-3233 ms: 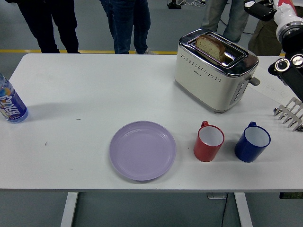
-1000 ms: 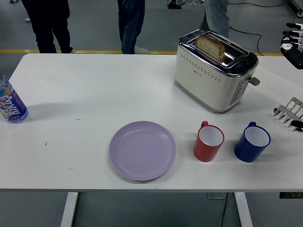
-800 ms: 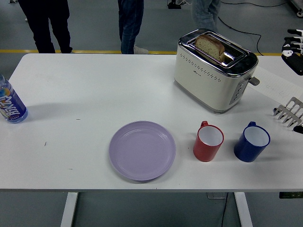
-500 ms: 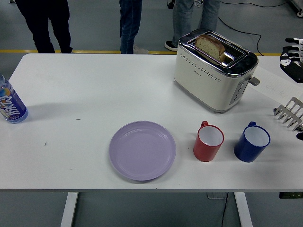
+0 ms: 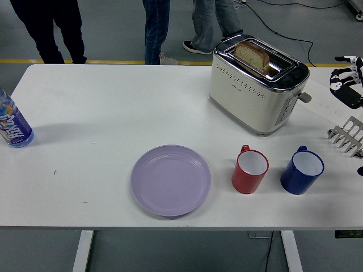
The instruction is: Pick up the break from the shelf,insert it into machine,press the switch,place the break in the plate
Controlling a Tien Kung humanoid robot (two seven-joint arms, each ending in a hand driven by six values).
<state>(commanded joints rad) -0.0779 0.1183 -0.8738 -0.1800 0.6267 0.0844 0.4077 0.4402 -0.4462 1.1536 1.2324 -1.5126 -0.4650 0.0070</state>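
The bread (image 5: 253, 56) is seen standing on edge in the slot of the toaster (image 5: 258, 92), at the far right part of the table (image 5: 85, 113). About half of the slice is above the slot, so it is judged that the toasting is done, or not yet started; which one cannot be told. The long axis of the slice follows the slot, from far left to near right in the head view.

The right hand (image 5: 347, 86) is seen only partly at the right edge, above the table and well apart from the toaster. The fingers look extended and nothing is held, though part of the hand is cut by the edge. The left hand is not in view, so the right hand is taken as the nearer one.

From this hand the bread lies to the left and a little farther away. The plate (image 5: 171, 179) is placed near the front edge, to the left of the red cup (image 5: 250, 169) and the blue cup (image 5: 302, 170). The rack (image 5: 347, 136) at the right edge is empty. For the lift, the slice should probably be pinched across its flat faces from above
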